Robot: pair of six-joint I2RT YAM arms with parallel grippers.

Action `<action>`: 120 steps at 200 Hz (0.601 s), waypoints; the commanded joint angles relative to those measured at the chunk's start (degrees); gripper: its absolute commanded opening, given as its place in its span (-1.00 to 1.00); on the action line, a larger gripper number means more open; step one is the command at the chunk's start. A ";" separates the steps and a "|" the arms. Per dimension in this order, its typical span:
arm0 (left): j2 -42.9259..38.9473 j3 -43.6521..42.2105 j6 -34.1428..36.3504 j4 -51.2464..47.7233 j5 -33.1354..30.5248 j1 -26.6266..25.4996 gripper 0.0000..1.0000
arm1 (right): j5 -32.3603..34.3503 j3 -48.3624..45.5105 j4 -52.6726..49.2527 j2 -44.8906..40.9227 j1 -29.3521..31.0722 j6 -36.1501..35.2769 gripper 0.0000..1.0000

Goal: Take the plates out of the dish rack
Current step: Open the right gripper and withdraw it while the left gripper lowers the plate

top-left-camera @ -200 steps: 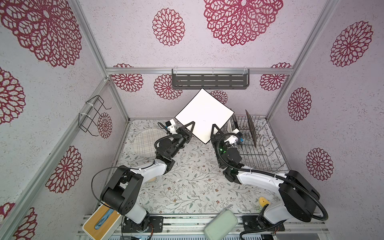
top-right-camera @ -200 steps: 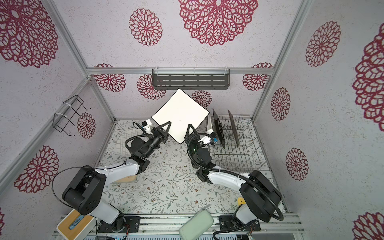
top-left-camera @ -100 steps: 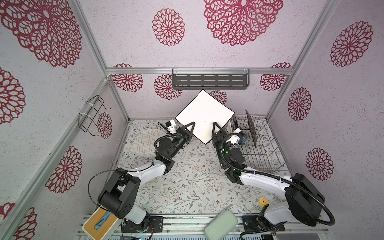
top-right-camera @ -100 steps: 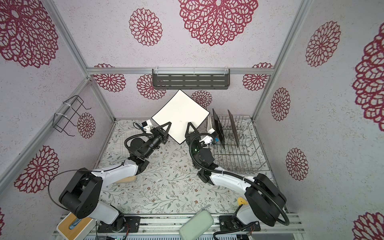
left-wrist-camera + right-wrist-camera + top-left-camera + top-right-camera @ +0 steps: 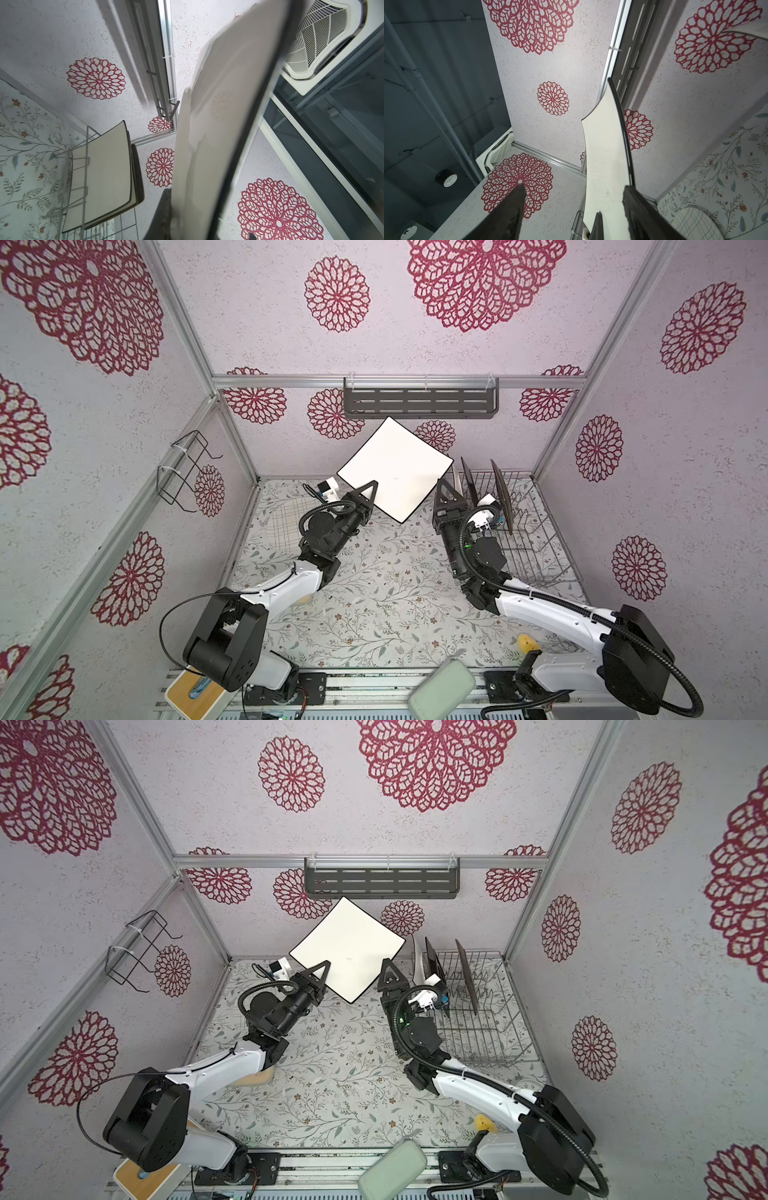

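A rounded-square white plate with a black rim (image 5: pixel 395 466) (image 5: pixel 349 952) hangs tilted in the air above the table's back. My left gripper (image 5: pixel 371 490) (image 5: pixel 322 970) is shut on its lower left edge; in the left wrist view the plate (image 5: pixel 218 124) fills the middle between the jaws (image 5: pixel 187 218). My right gripper (image 5: pixel 444 489) (image 5: pixel 390 974) is open beside the plate's right edge; its wrist view (image 5: pixel 573 189) shows the plate (image 5: pixel 604 166) between the spread fingers, near one of them. The dish rack (image 5: pixel 536 539) (image 5: pixel 490 1031) holds upright plates, dark brown (image 5: pixel 500 493) and cream (image 5: pixel 104 170). A round grid plate (image 5: pixel 286 522) (image 5: pixel 693 222) lies flat at left.
A dark grey slotted shelf (image 5: pixel 419 402) hangs on the back wall just above the raised plate. A black wire holder (image 5: pixel 183 472) is on the left wall. A yellow object (image 5: pixel 525 643), a pale green pad (image 5: pixel 440 684) and a wooden box (image 5: pixel 195 693) lie near the front.
My right gripper has opened and let go of the white plate's right edge. The left gripper keeps its hold, and the plate has moved a few centimetres to the left.
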 commanded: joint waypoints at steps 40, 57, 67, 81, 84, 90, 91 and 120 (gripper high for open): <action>-8.76 -0.22 3.81 5.02 -4.96 1.50 -1.00 | -2.61 -1.25 -5.39 -5.70 -0.28 0.31 0.66; -11.06 -2.06 5.33 2.85 -8.18 1.36 -1.00 | -4.13 -1.16 -9.33 -7.07 -0.52 -1.10 0.66; -12.13 -3.56 5.79 2.81 -10.36 1.34 -1.00 | -5.32 -0.70 -12.27 -7.91 -0.66 -2.40 0.66; -13.20 -5.68 6.24 3.33 -13.49 1.28 -1.00 | -6.56 -0.09 -16.53 -8.98 -0.84 -3.96 0.66; -13.35 -6.17 6.33 3.57 -14.07 1.33 -1.00 | -6.83 -0.03 -17.11 -9.23 -0.83 -4.46 0.67; -13.57 -6.91 6.39 4.09 -15.39 1.36 -1.00 | -7.56 -0.02 -18.21 -9.56 -0.84 -5.47 0.67; -13.60 -7.08 6.41 4.16 -15.61 1.35 -1.00 | -7.68 -0.01 -18.39 -9.61 -0.87 -5.58 0.67; -13.81 -10.21 5.37 6.77 -19.71 2.51 -1.00 | -11.02 2.29 -27.88 -10.72 -0.90 -12.79 0.67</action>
